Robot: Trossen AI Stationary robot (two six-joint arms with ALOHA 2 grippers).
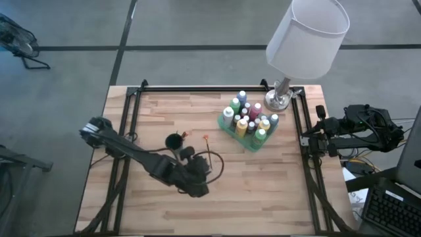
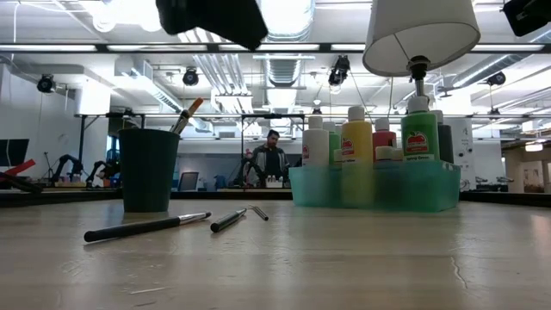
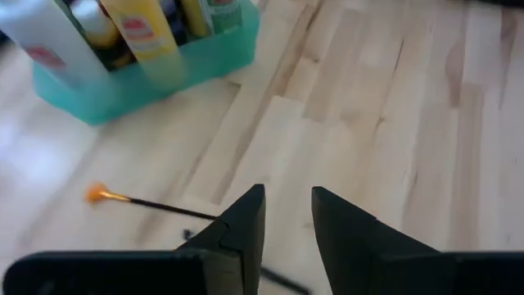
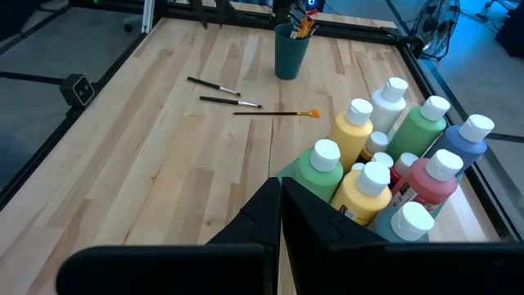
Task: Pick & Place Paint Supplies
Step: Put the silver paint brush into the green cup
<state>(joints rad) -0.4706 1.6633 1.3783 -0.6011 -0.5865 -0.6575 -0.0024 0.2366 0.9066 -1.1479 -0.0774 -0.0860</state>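
Note:
Several white-capped paint bottles [image 1: 247, 118] stand upright in a translucent green tray [image 4: 291, 170] on the table's right half. A dark green cup [image 1: 174, 140] holds brushes [image 2: 188, 114], which lean on its rim. Three thin brushes lie flat on the table [image 4: 213, 85] [image 4: 230, 101]; one has an orange tip [image 4: 312, 114]. My left gripper [image 3: 288, 195] is open and hangs above the table near the cup, over the orange-tipped brush's handle [image 3: 168, 206]. My right gripper [image 4: 281, 187] is shut and waits at the table's right edge [image 1: 308, 139], beside the tray.
A lamp with a white shade [image 1: 306, 36] stands on its metal base [image 1: 279, 99] at the far right corner, just behind the tray. A black frame rail [image 1: 217, 90] runs around the table. Bare wood lies along the near half of the table [image 1: 263, 191].

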